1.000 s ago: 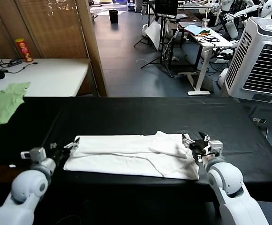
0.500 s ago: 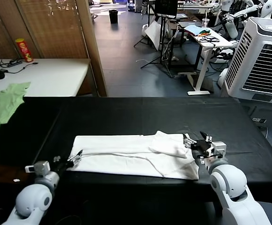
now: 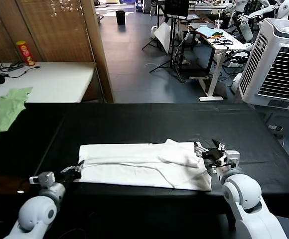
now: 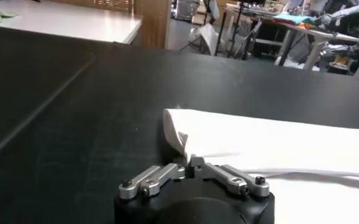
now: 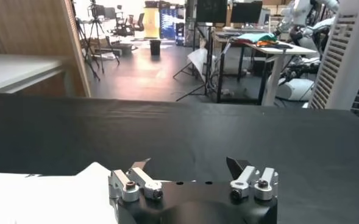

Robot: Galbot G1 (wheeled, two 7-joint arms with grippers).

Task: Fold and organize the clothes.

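The clothes [image 3: 134, 162], a white T-shirt folded into a long strip, lie flat on the black table [image 3: 134, 119] near its front edge. My left gripper [image 3: 76, 170] sits low at the middle of the shirt's left edge. In the left wrist view the left gripper [image 4: 188, 163] is shut on that edge, and the white cloth [image 4: 252, 143] rises in a small peak from the closed jaws. My right gripper [image 3: 210, 152] rests at the shirt's right end. The right wrist view shows the right gripper [image 5: 188, 164] open over bare black table, with the cloth [image 5: 45, 198] beside one finger.
A pale green garment [image 3: 0, 112] hangs over the table's far-left corner. Behind it stands a white table [image 3: 50, 79] with a red can [image 3: 25, 52]. A large white cooler [image 3: 279, 59] stands at the right rear. The black table's far half is bare.
My left gripper has slid back toward the table's front edge and shut on the middle of the shirt's left edge. The right gripper has barely moved and stays open.
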